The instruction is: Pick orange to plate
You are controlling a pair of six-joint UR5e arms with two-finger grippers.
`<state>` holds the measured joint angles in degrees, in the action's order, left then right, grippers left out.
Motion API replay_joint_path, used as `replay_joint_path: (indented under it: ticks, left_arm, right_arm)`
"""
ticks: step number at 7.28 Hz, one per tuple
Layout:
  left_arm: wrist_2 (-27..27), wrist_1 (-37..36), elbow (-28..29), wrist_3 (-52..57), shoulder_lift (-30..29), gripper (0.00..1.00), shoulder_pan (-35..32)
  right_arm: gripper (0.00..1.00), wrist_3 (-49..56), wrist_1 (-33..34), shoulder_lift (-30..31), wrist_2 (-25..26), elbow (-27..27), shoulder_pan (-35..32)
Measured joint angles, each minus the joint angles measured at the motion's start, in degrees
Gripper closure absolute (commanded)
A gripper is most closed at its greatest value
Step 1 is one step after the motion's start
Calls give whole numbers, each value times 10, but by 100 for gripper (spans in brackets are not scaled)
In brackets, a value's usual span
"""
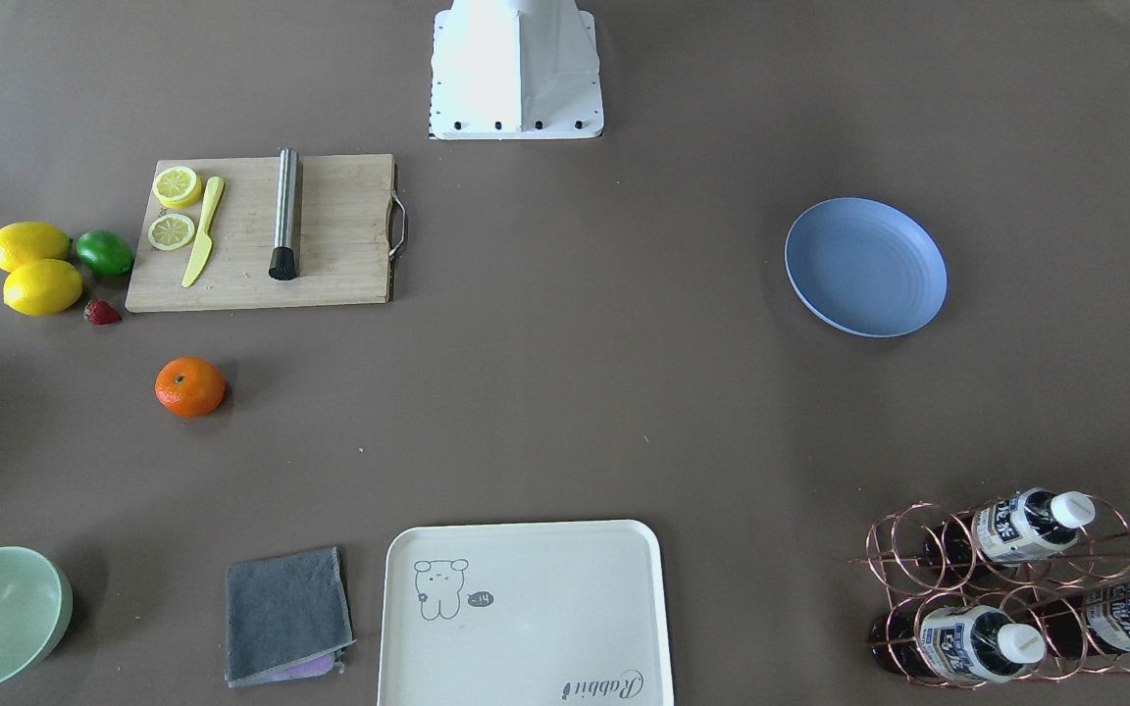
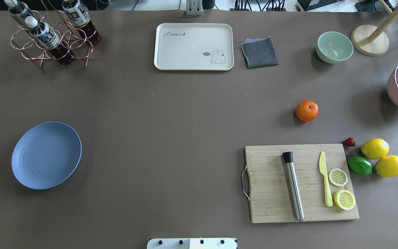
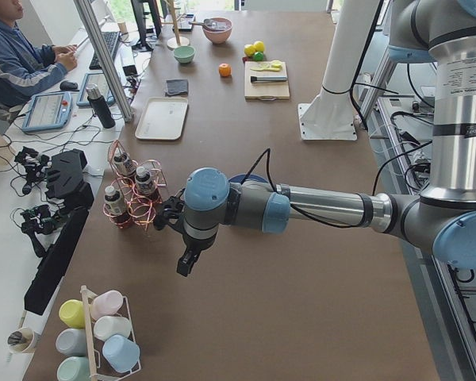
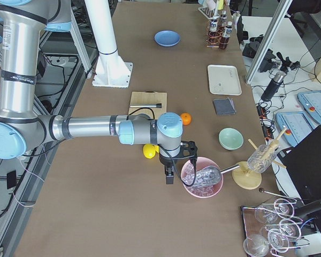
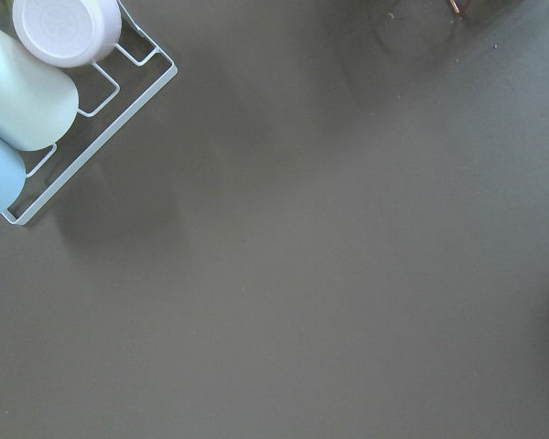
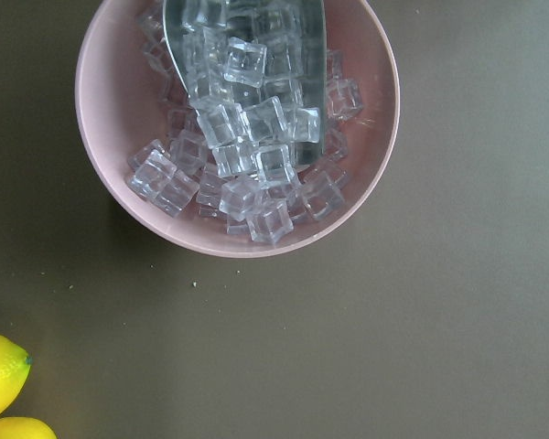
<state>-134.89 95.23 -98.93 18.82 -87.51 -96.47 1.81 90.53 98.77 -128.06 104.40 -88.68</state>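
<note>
The orange [image 2: 306,110] sits alone on the brown table, between the cutting board and the green bowl; it also shows in the front view [image 1: 190,386]. The blue plate [image 2: 46,155] lies bare at the opposite side of the table [image 1: 865,267]. My left gripper [image 3: 189,259] hangs above the table near the bottle rack, far from both. My right gripper [image 4: 169,174] hovers by the pink ice bowl, a short way from the orange [image 4: 186,119]. Both grippers show only in the side views, so I cannot tell whether either is open or shut.
A wooden cutting board [image 2: 302,183] carries a muddler, a yellow knife and lemon halves. Two lemons [image 2: 375,148], a lime [image 2: 359,165] and a strawberry lie beside it. A cream tray [image 2: 193,46], grey cloth [image 2: 259,52], green bowl [image 2: 334,46], pink ice bowl [image 6: 238,128] and bottle rack [image 2: 52,34] line the far edge.
</note>
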Motion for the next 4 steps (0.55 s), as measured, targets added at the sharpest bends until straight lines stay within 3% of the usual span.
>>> replay_joint_path:
  ticks: [2, 4]
  left_arm:
    - [-3, 32, -5, -13, -1, 2, -4]
    - [-4, 72, -9, -100, -2, 2, 46]
  right_arm:
    - [0, -7, -83, -4, 1, -4, 1]
    - [0, -59, -133, -9, -24, -8, 11]
